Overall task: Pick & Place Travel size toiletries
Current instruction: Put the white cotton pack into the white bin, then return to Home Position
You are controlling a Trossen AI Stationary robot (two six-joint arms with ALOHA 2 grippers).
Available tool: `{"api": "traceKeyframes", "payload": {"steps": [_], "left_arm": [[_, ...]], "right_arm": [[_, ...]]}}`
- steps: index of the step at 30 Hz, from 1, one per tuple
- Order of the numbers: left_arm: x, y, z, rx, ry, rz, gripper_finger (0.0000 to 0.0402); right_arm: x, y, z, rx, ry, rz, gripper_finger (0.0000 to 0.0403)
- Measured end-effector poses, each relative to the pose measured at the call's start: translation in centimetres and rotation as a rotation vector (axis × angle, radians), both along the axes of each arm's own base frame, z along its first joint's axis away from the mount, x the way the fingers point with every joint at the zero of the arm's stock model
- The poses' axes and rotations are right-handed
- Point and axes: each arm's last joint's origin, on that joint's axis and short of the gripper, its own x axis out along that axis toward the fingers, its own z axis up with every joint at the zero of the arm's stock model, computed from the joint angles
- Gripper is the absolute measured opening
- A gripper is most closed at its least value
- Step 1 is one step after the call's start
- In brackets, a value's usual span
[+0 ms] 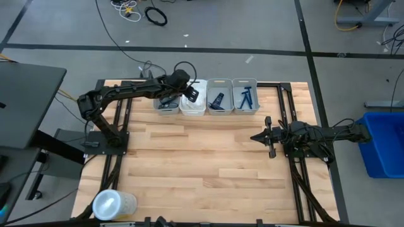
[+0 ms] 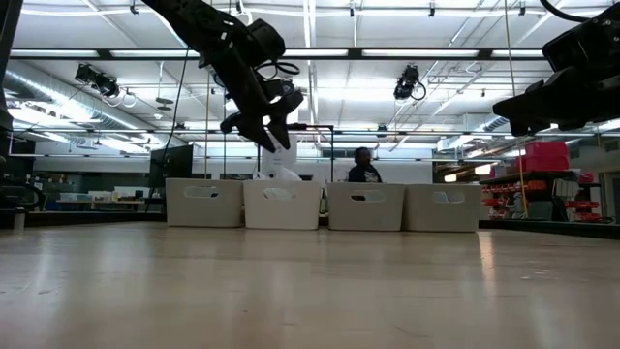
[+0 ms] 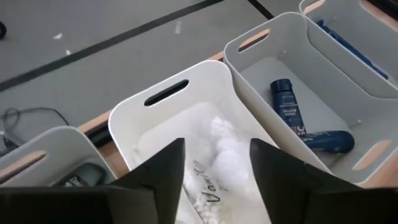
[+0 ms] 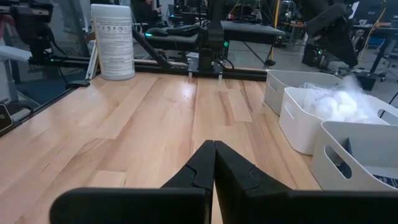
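Four pale bins stand in a row at the table's far edge. My left gripper [image 1: 189, 91] [image 3: 217, 158] hangs open over the second bin from the left [image 3: 127, 118], which holds a heap of white crinkly packets [image 3: 217, 140]. One packet with dark print [image 3: 208, 193] shows between the fingers; I cannot tell whether it touches them. In the low view a white packet [image 2: 281, 163] sticks up above this bin's rim, under the gripper [image 2: 257, 134]. The third bin [image 3: 249, 59] holds dark blue tubes [image 3: 286, 109]; the fourth [image 1: 245, 98] holds blue razors. My right gripper [image 1: 255, 136] [image 4: 214, 155] waits shut at the right.
The leftmost bin [image 1: 166, 104] holds dark items. A white wipes canister [image 1: 113, 205] stands at the table's near left corner. A blue crate [image 1: 385, 142] sits off the table's right edge. A person [image 2: 363, 167] shows beyond the bins. Bare wood lies between the bins and the near edge.
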Motion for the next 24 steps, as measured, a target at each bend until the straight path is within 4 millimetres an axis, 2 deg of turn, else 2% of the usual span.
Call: {"api": "traceKeyframes", "payload": {"steps": [5,11,16,24], "left_arm": [[0.0,0.1,0.1,0.029,0.017,-0.029,0.0211],[0.1,0.1,0.1,0.02,0.019,-0.055,0.021],[-0.1,-0.1,0.4,0.022,0.019,-0.081,0.0193],[-0.3,-2.0,2.8,0.072,-0.028,-0.186,0.0128]], "right_arm": [[0.0,0.0,0.0,0.0,0.0,0.0,0.0013],[0.0,0.0,0.0,0.0,0.0,0.0,0.0013],[0.0,0.0,0.0,0.0,0.0,0.0,0.0013],[0.0,0.0,0.0,0.0,0.0,0.0,0.0013]]}}
